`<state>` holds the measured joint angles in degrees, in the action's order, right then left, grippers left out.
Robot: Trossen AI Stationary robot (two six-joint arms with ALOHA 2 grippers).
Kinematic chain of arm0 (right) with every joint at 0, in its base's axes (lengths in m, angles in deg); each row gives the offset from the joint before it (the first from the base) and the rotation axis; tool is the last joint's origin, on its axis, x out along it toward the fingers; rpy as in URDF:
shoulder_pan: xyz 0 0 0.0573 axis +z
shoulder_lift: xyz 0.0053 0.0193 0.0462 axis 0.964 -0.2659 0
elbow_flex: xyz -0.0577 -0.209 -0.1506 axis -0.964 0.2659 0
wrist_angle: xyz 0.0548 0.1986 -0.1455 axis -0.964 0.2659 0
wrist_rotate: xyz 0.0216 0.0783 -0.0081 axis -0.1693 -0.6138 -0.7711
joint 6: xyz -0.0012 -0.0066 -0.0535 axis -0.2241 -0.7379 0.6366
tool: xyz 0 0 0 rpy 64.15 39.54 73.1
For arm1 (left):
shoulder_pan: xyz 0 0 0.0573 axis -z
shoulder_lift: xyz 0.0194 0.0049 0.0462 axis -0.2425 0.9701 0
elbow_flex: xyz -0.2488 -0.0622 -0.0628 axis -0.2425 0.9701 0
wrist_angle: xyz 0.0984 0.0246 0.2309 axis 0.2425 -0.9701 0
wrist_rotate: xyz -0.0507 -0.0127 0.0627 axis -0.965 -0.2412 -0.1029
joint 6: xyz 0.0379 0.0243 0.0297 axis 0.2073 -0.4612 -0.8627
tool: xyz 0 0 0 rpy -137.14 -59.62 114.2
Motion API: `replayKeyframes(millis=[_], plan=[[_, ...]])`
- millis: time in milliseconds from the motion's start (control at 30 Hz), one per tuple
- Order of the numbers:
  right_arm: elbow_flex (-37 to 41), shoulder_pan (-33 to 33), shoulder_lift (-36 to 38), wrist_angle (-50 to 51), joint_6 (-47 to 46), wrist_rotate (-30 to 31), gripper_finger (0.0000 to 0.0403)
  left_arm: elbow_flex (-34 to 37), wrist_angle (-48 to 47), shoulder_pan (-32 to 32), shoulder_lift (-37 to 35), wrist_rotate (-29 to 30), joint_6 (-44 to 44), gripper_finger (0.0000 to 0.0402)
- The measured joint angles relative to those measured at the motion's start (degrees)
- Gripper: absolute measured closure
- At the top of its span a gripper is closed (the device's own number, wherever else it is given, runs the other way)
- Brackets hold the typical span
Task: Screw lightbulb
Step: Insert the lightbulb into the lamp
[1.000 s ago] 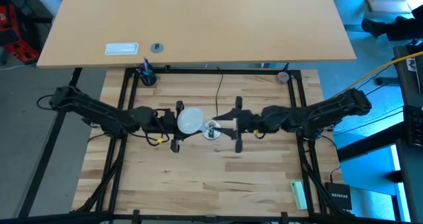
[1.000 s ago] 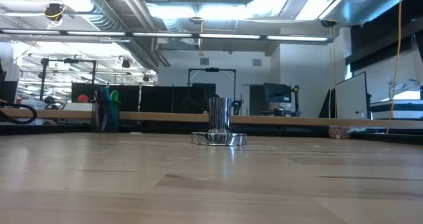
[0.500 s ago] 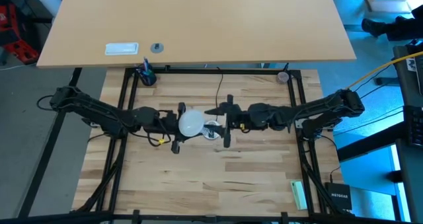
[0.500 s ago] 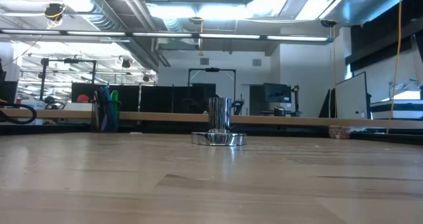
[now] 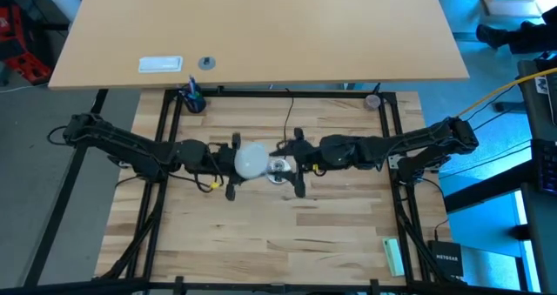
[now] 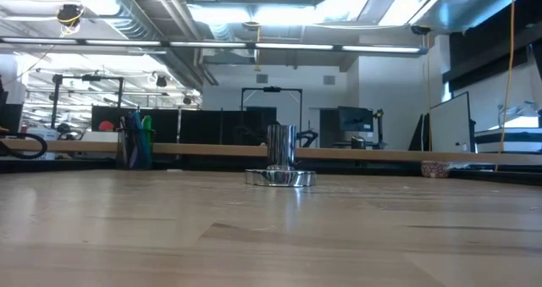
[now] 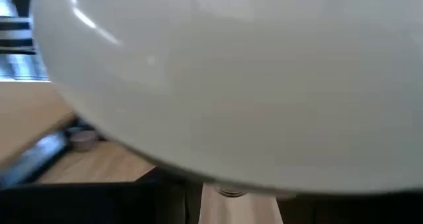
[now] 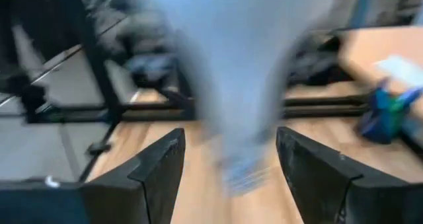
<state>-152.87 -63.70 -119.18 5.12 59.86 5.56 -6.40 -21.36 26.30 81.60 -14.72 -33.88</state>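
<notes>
One camera looked straight down on the whole surface, another sat level with it facing the room, and each wrist camera looked close along its own arm, the first two sharing the silver socket at the middle.

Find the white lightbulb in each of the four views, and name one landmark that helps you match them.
High view: lightbulb at table centre, beside the silver socket.
Low view: not in it; only the socket shows.
Left wrist view: fills most of the picture.
Right wrist view: a blurred pale shape, probably it.
Landmark shared by the high and low views: the socket.
</notes>
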Motion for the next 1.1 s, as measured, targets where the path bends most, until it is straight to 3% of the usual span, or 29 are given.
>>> replayKeyframes(millis=[167,433,633,767,1100], plan=[[-0.1,0.0,-0.2,-2.7,-0.6,-0.3,0.0161,0.1,-0.9,0.0,0.4,1.6,0.1,0.0277],[0.0,0.0,-0.7,5.4,0.0,0.6,0.0162,0.0,1.0,1.1,-0.5,1.3,-0.9,0.0277],[0.0,0.0,0.3,5.5,1.7,1.4,0.0168,0.0,0.5,1.7,-2.1,1.2,-1.5,0.0277],[0.0,0.0,0.9,4.8,2.6,3.8,0.0216,0.1,-1.0,1.7,-2.2,1.1,-1.5,0.0277],[0.0,0.0,0.7,3.8,2.6,2.8,0.037,0.1,0.0,1.7,-2.1,1.0,-1.5,0.0277]])
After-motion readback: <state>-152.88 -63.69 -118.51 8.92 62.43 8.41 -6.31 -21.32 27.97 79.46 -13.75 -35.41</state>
